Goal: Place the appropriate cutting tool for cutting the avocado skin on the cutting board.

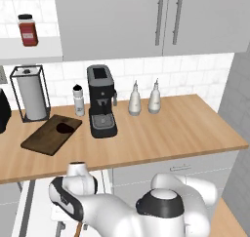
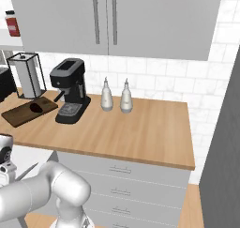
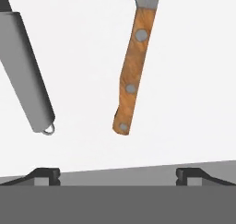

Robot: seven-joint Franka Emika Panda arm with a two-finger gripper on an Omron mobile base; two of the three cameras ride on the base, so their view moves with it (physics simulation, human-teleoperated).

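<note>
The knife [image 3: 132,75], with a light brown wooden handle and three rivets, lies on a white drawer floor straight ahead of my gripper [image 3: 117,174]. Its blade runs off the top of the hand view. My gripper is open, its fingertips [image 3: 46,173] spread wide and holding nothing, just short of the handle's end. The all-metal grey peeler [image 3: 25,75] lies to the knife's left. Up on the counter, the dark brown cutting board [image 1: 44,138] [image 2: 18,113] holds the small, almost black avocado [image 1: 63,128] [image 2: 35,108]. My arm bends down below the counter's front edge at the left.
A black coffee machine [image 1: 101,102] stands right of the board. A paper towel holder [image 1: 30,92] is left of it, with a shaker [image 1: 78,100] between them. Two white bottles [image 1: 135,99] stand further right. A red jar [image 1: 28,30] sits on a shelf above. The white open drawer [image 1: 29,207] is below the counter.
</note>
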